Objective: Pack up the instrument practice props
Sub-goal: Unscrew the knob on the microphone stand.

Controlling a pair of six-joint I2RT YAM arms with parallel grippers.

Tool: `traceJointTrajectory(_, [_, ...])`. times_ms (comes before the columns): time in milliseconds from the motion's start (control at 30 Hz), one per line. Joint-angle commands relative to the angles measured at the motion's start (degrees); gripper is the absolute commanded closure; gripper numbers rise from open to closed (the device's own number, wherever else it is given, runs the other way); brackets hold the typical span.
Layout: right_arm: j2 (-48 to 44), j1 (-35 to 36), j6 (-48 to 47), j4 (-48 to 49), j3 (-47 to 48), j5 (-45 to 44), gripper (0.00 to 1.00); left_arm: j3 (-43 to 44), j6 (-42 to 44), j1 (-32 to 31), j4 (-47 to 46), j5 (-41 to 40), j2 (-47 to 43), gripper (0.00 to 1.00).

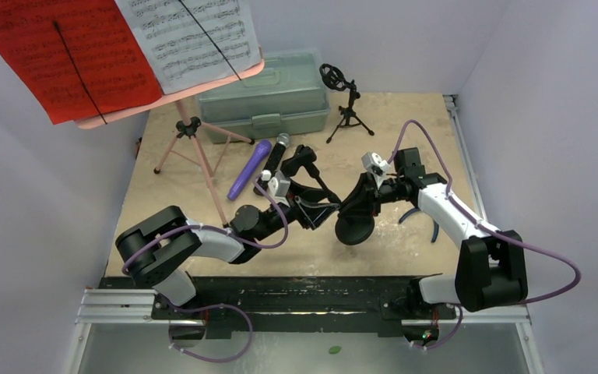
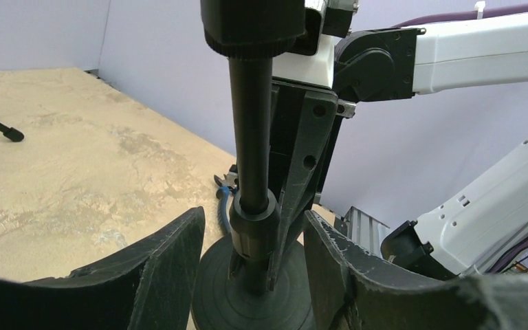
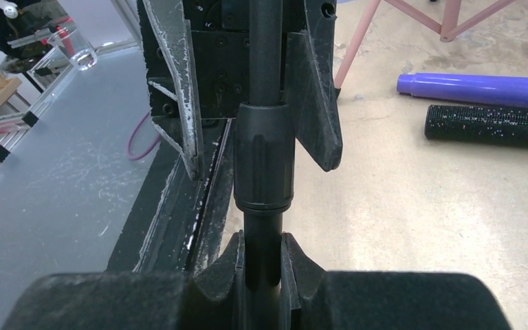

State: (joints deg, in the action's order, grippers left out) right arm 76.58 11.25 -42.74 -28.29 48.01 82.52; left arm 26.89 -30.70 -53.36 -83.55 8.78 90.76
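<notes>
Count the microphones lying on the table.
2. The purple microphone and the black silver-headed microphone lie side by side, just in front of the grey-green case. Others may be hidden.
</notes>
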Motion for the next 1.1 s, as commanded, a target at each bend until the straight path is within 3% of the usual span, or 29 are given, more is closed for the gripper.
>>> traceJointTrajectory(0, [0.2,0.2,-0.8,-0.3,3.0,3.4,1.0,1.5,-0.8,0.2,-18.4,0.3,-1.2,0.47])
traceJointTrajectory(67, [0.4,0.2,-0.7,-0.2,3.0,3.4,1.0,2.3,-1.3,0.2,-18.4,1.0,-0.5,0.5])
traceJointTrajectory(133, [0.5,0.2,-0.6,-0.3,3.1,3.4,1.0,3.1,-1.8,0.2,-18.4,1.6,0.3,0.61])
traceJointTrajectory(300, [0.5,0.3,-0.3,-0.3,3.1,3.6,1.0,3.8,-2.7,0.2,-18.4,2.2,1.8,0.63])
traceJointTrajectory(367, [0.7,0.2,-0.3,-0.3,3.1,3.6,1.0,4.3,-3.1,0.2,-18.4,3.2,2.3,0.8])
traceJointTrajectory(400, [0.8,0.2,-0.2,-0.4,3.1,3.6,1.0,4.6,-3.2,0.2,-18.4,3.5,2.4,0.94])
traceJointTrajectory(433, [0.9,0.3,-0.2,-0.4,3.2,3.4,1.0,4.8,-3.6,0.2,-18.4,3.7,2.5,1.0])
traceJointTrajectory(467, [0.9,0.2,-0.2,-0.3,3.2,3.0,1.0,4.8,-4.1,0.2,-18.5,3.4,2.5,1.0])
traceJointTrajectory(600, [0.1,0.3,-0.1,-0.4,3.4,-1.3,0.8,4.2,-6.2,0.4,-18.4,1.0,1.6,1.0])
traceJointTrajectory(700, [-0.7,0.7,-0.2,-0.7,3.1,-3.3,0.44,4.2,-7.2,0.5,-18.4,0.5,1.0,1.0])
traceJointTrajectory(733, [-0.9,1.0,-0.3,-0.8,2.9,-3.6,0.36,4.3,-7.5,0.7,-18.4,0.7,0.9,1.0])
traceJointTrajectory(833, [-1.0,2.8,-0.4,-1.0,2.8,-5.3,0.23,4.9,-8.2,1.5,-18.4,2.0,0.9,1.0])
traceJointTrajectory(933, [-0.1,4.7,0.1,-1.0,3.1,-7.2,0.28,5.4,-8.9,2.5,-18.5,2.7,0.7,1.0])
traceJointTrajectory(1067, [1.2,6.0,3.9,1.4,3.8,-9.6,0.55,5.8,-8.9,3.0,-18.5,2.2,0.0,1.0])
